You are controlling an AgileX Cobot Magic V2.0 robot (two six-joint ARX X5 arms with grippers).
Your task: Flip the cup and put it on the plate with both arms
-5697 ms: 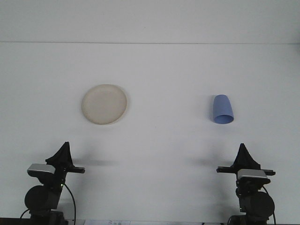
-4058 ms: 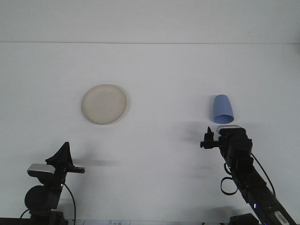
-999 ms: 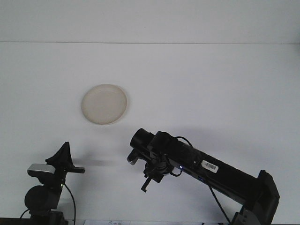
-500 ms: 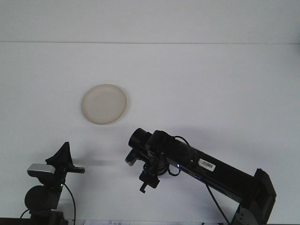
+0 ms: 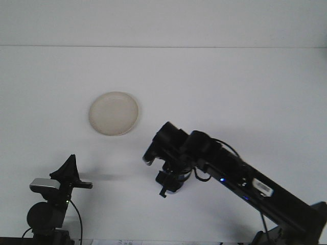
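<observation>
The cream plate [image 5: 113,113] lies flat on the white table, left of centre. My right arm reaches in from the bottom right, and its gripper [image 5: 171,181] hangs over the table's middle, below and to the right of the plate. Only a sliver of the blue cup [image 5: 180,176] shows between the black gripper parts, so I cannot make out which way it points. My left gripper [image 5: 70,169] stays at the bottom left, away from both, with its fingers drawn together to a point and holding nothing.
The white table [image 5: 245,87] runs back to a wall line at the far edge. The left arm's base [image 5: 46,217] stands at the front left corner. The long right arm [image 5: 255,186] crosses the front right area.
The cup has left its spot at the right of the table. Over the last second the right gripper has shifted slightly right and up, and the wrist has turned.
</observation>
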